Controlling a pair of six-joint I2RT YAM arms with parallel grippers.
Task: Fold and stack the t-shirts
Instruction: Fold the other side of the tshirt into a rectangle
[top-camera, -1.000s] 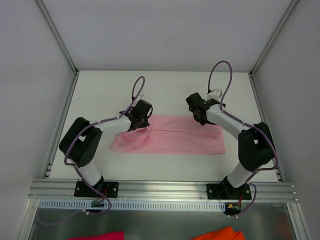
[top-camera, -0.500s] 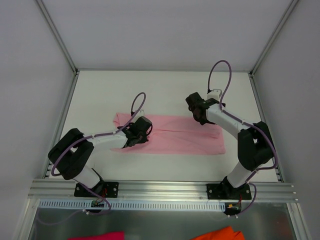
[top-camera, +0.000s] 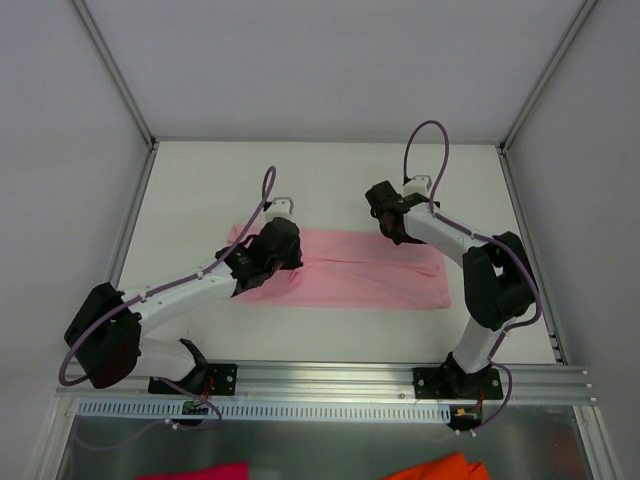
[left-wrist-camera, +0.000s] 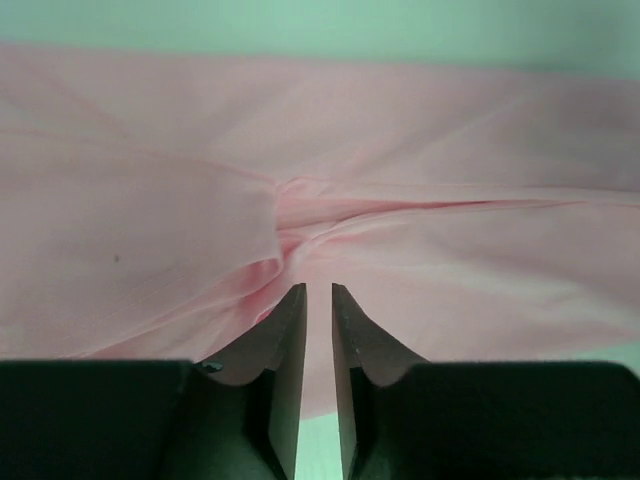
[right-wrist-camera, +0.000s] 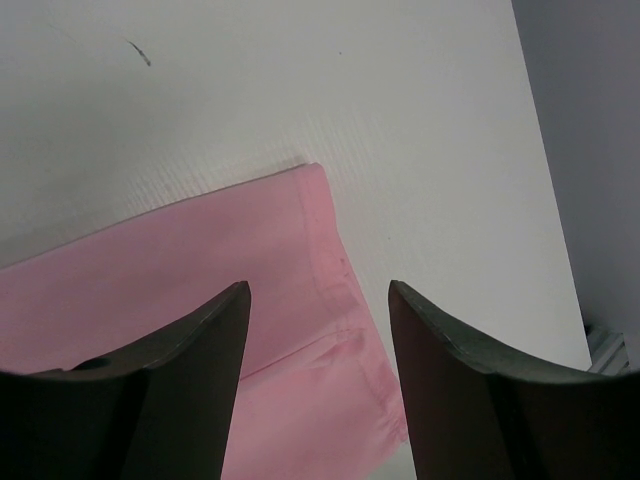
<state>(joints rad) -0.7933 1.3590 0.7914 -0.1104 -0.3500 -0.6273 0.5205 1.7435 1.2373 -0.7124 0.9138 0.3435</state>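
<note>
The light pink t-shirt (top-camera: 360, 275) lies flat as a long folded band across the middle of the table. My left gripper (top-camera: 285, 258) hovers over its left part. In the left wrist view the jaws of that gripper (left-wrist-camera: 318, 290) stand almost together with only a thin slit. No cloth is between them, and a puckered crease of the t-shirt (left-wrist-camera: 420, 200) lies just ahead. My right gripper (top-camera: 398, 232) hovers over the band's far right edge. It stands open (right-wrist-camera: 318, 290) above the hemmed corner of the t-shirt (right-wrist-camera: 200, 270), holding nothing.
White table (top-camera: 330, 180) enclosed by grey walls and metal posts. An aluminium rail (top-camera: 320, 380) runs along the near edge. Below it lie a magenta cloth scrap (top-camera: 195, 471) and an orange cloth scrap (top-camera: 440, 468).
My left gripper rose from the bunched left end of the shirt, which now lies flatter, and its arm has stretched out to the left. The right gripper shifted slightly left.
</note>
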